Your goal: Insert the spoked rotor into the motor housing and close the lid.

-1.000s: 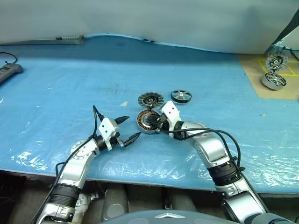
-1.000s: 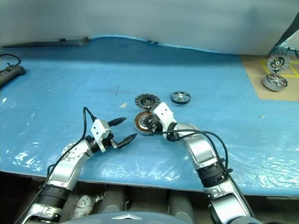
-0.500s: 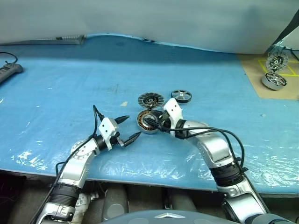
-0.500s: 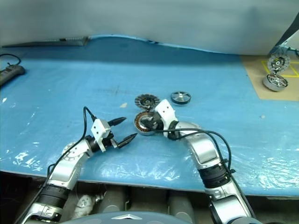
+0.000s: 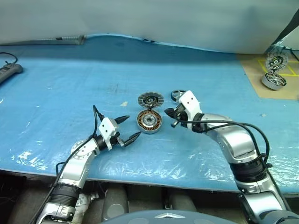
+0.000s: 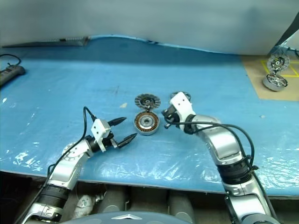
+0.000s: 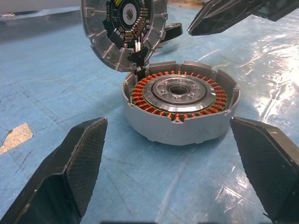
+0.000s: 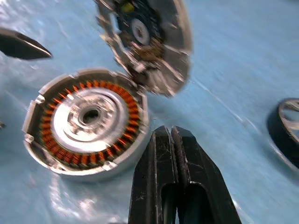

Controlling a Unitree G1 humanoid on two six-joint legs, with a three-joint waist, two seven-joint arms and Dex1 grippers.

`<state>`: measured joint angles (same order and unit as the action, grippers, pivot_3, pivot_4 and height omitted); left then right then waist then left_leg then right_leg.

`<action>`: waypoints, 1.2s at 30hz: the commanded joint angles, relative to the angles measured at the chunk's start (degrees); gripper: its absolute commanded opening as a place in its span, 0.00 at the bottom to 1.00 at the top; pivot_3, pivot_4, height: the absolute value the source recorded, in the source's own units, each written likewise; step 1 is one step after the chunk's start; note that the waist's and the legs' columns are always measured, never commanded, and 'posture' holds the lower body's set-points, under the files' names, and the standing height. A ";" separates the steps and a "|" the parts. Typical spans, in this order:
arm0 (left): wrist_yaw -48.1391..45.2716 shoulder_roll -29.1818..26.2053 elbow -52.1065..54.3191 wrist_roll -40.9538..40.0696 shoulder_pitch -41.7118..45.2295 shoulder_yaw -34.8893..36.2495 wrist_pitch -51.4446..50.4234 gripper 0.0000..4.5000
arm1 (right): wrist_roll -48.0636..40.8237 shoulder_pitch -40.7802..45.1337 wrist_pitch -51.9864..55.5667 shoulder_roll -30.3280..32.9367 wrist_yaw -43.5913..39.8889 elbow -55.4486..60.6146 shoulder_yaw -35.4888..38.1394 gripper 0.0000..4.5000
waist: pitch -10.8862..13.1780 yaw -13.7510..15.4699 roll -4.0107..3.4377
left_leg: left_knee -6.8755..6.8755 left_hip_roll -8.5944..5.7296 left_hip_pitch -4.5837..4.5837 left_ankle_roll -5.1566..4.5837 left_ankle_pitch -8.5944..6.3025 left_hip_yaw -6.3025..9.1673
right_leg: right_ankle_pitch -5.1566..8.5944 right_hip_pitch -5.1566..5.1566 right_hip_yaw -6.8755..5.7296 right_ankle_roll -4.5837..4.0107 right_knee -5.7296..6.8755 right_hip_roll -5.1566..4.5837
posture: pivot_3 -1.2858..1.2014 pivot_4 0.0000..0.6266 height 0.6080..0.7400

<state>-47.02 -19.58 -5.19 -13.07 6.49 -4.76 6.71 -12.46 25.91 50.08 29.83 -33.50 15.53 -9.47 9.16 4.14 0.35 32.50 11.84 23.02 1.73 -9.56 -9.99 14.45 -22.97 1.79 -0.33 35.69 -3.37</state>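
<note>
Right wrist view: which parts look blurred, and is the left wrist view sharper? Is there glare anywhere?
Right wrist view: the lid is smeared and the motor housing softer. Left wrist view: sharp, copper windings distinct. Left eye view: white glare patches on the blue plastic sheet along its near edge.

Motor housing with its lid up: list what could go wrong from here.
1. The lid stands tilted open over the motor housing; a knock could drop it shut before the spoked rotor is in.
2. The right hand is shut, empty, beside the housing; it must open before taking the rotor.
3. The left hand is open near the housing and may nudge it.
</note>
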 commanded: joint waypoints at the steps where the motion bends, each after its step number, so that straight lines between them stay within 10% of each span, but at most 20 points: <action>1: 0.12 0.02 1.20 -0.51 0.01 0.16 0.34 1.00 | -0.83 6.16 4.57 1.62 0.05 -2.75 3.32 0.01 | 0.00 -0.18 0.00 | 0.01 0.00 -0.01 0.00 0.00 0.00 | 0.00 -0.01 0.01 0.00 0.02 0.01 | 0.52 0.24 1.00; 6: 0.21 0.13 1.02 -0.38 0.01 0.09 0.37 1.00 | -1.18 15.29 9.01 1.16 0.84 -14.31 5.81 0.14 | 0.00 -0.11 0.00 | 0.06 0.00 -0.03 0.00 0.00 0.00 | 0.00 0.01 0.02 -0.01 0.07 0.01 | 0.52 0.24 1.00; 18: 0.92 0.19 1.79 -0.27 -1.19 0.22 0.56 1.00 | 3.23 26.76 3.94 1.84 -2.25 -34.20 1.64 0.99 | 0.00 0.19 0.00 | 0.15 0.02 0.05 0.00 0.00 -0.01 | -0.01 0.01 -0.04 -0.04 0.11 0.01 | 0.52 0.24 1.00; 36: 1.45 0.39 1.85 0.07 -2.17 -0.18 1.01 1.00 | 5.77 32.32 -0.56 -5.04 1.33 -50.14 3.53 0.99 | 0.00 0.37 -0.01 | 0.28 0.07 0.09 -0.01 0.01 -0.01 | 0.01 -0.04 -0.04 -0.09 0.24 0.03 | 0.52 0.24 1.00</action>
<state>-45.68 -19.27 -5.19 -12.71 4.42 -4.91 6.78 -6.96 56.18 50.07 25.09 -33.58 -34.64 -7.68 9.17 4.51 0.34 32.77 11.91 23.12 1.72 -9.56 -10.01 14.46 -23.01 1.74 -0.41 35.93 -3.34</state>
